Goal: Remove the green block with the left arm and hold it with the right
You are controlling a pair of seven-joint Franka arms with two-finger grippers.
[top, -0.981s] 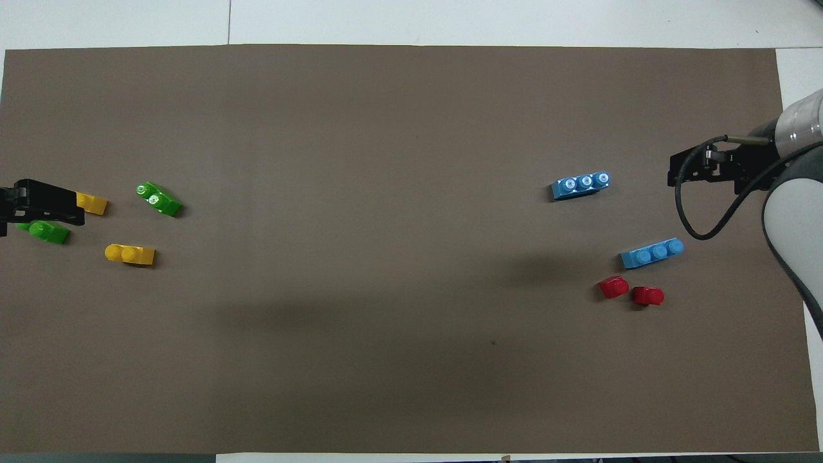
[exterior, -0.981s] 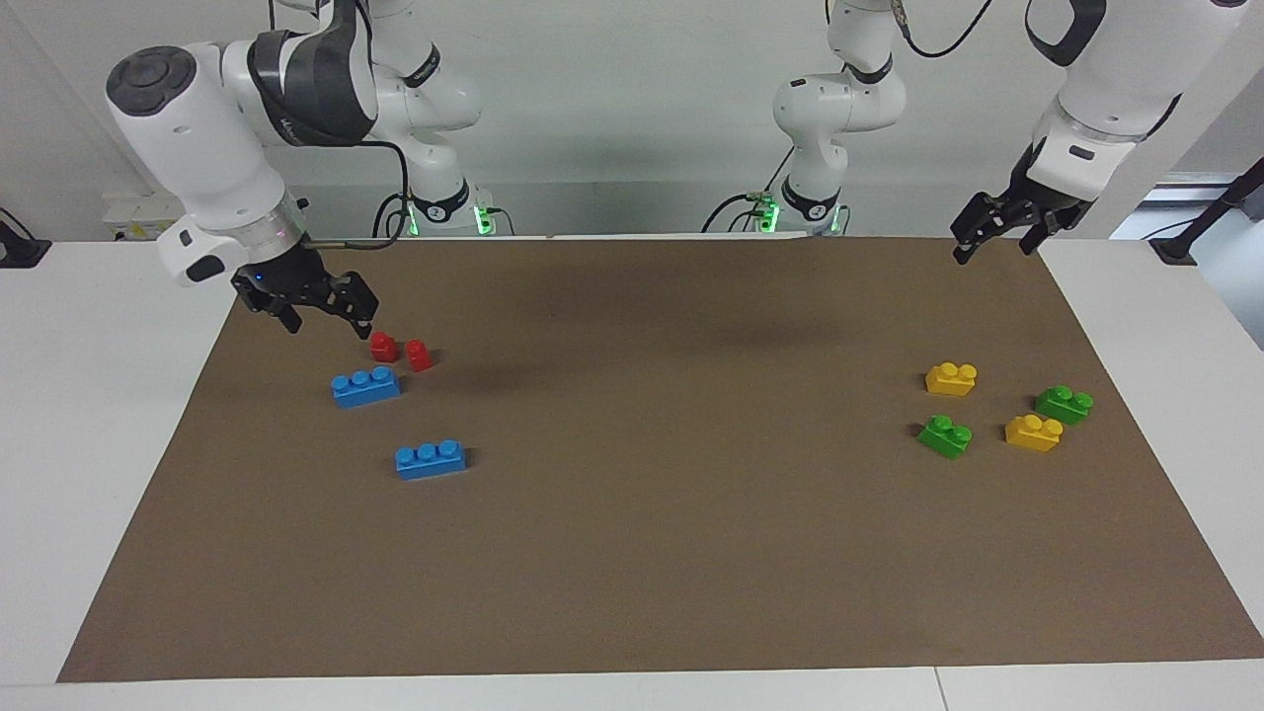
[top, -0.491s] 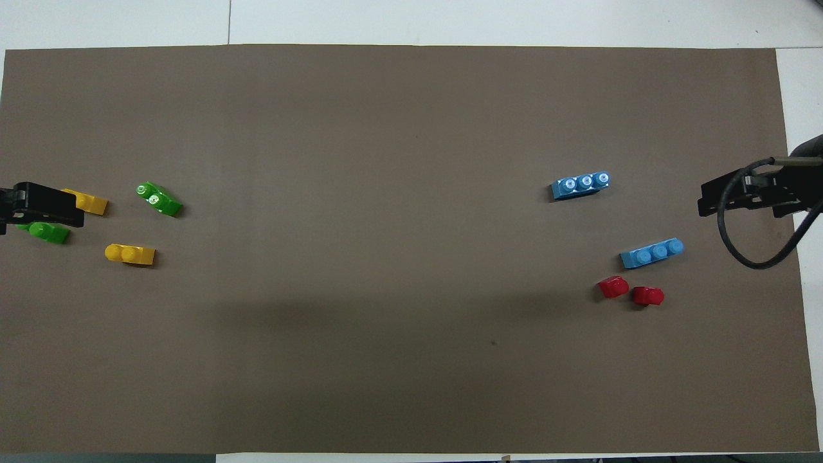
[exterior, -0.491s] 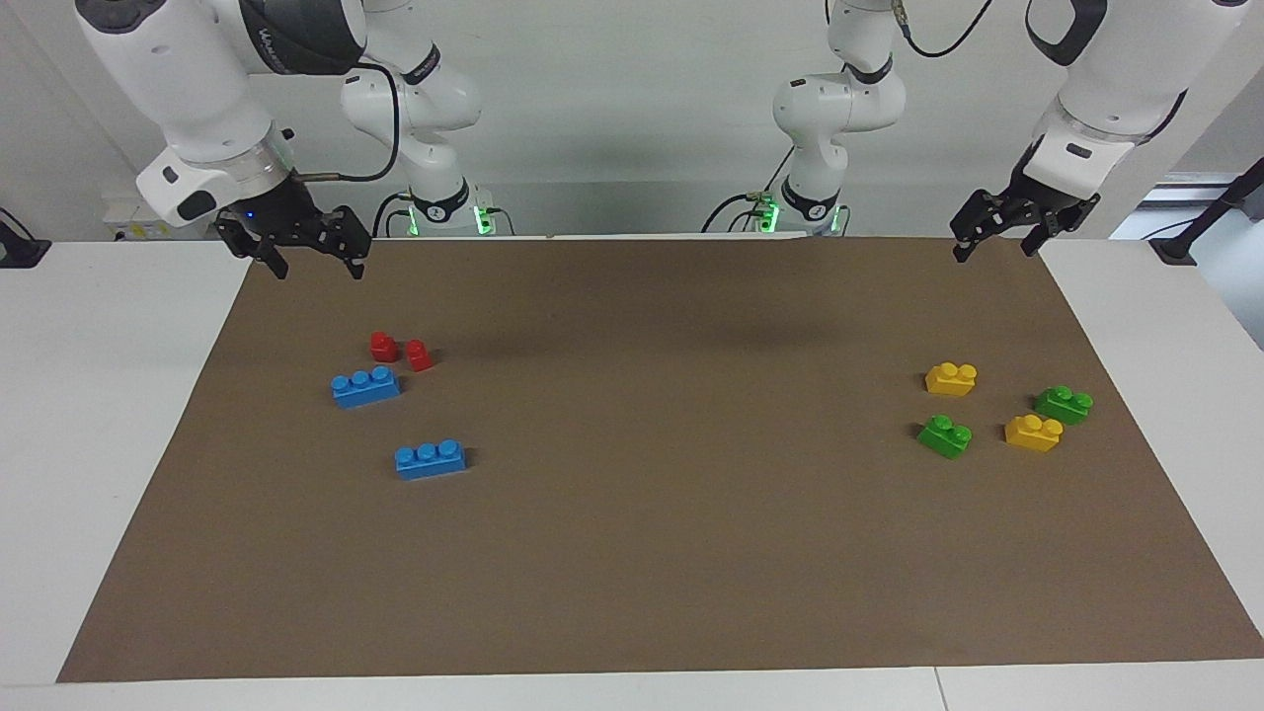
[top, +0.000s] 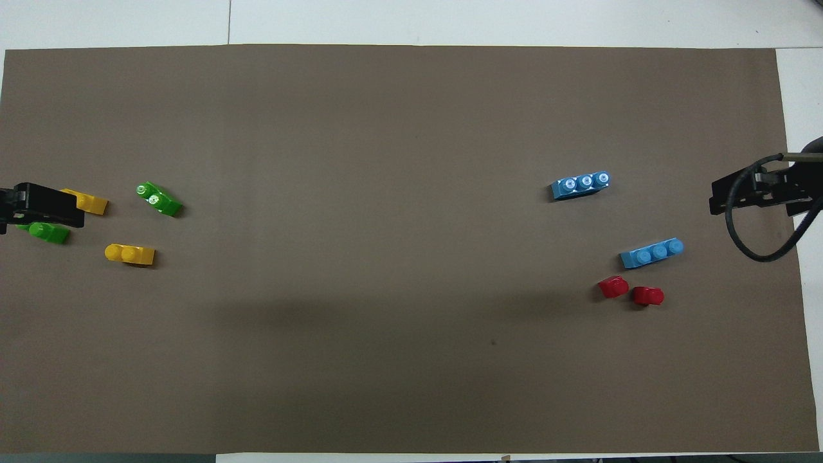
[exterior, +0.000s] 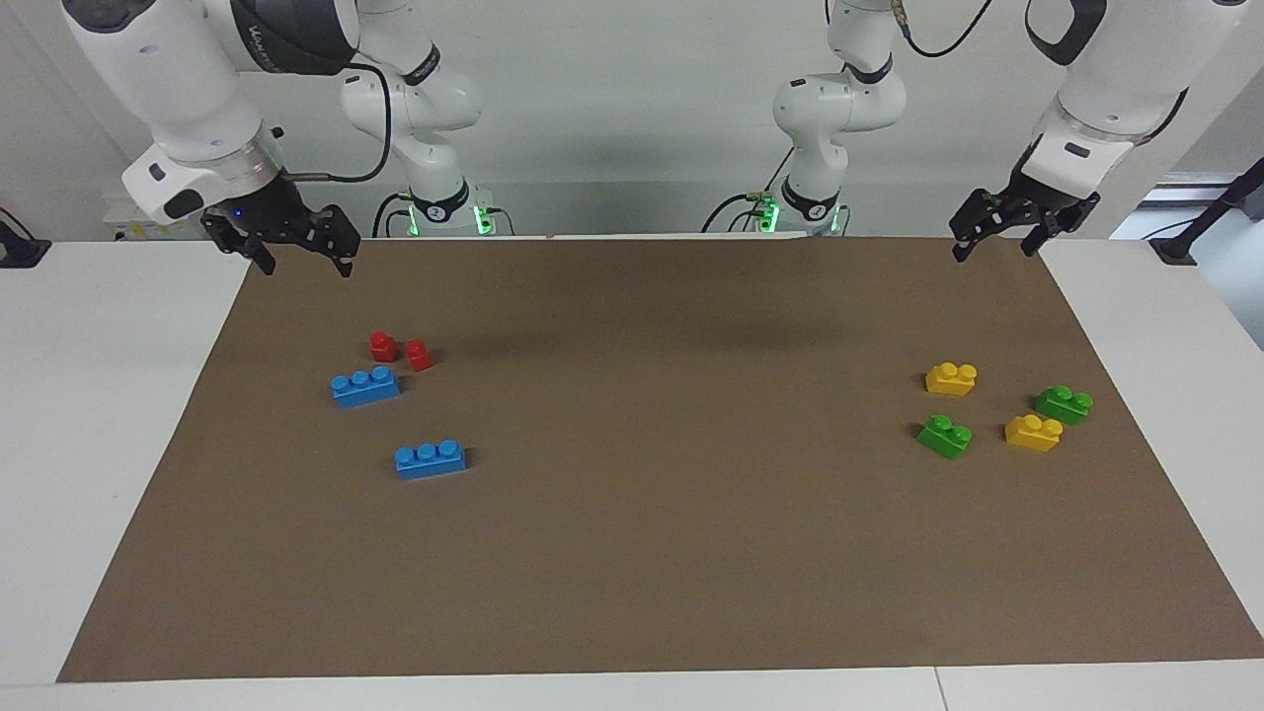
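Up and away from the red bricks (exterior: 400, 352) has gone the right pincer (exterior: 280, 240), fingers spread and empty over the bench (exterior: 632, 553) edge, so the green block (exterior: 944, 435) sits untouched beside a yellow brick (exterior: 1033, 432), left pincer (exterior: 999, 231) waiting, spread wide.

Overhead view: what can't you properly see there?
1. Darker green brick and one yellow brick: partly covered by the raised left gripper.
2. Left gripper: mostly cut off by the picture's edge.
3. Right gripper: runs off the edge, and its cable loops across it.
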